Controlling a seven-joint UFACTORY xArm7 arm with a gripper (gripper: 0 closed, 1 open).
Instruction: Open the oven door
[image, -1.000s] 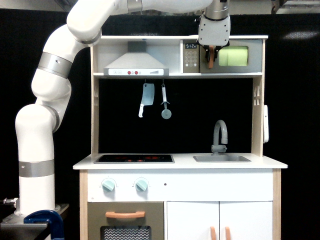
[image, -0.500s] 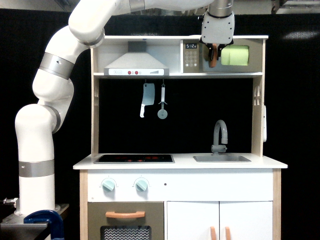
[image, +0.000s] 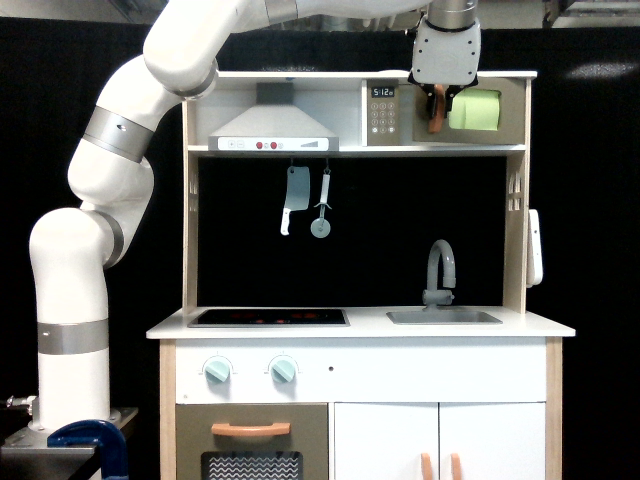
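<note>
Open alcove between countertop (image: 360, 322) and upper shelf (image: 355, 150) — passable, save for hanging cleaver (image: 294, 196), pizza cutter (image: 321, 207) and faucet (image: 438, 271). Upper shelf crowded — range hood (image: 272, 124) and keypad panel (image: 381, 113) fill it.

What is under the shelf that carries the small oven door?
Under the shelf hang a toy cleaver and a pizza cutter; lower, the faucet. Above, the hand covers part of the oven door.
</note>
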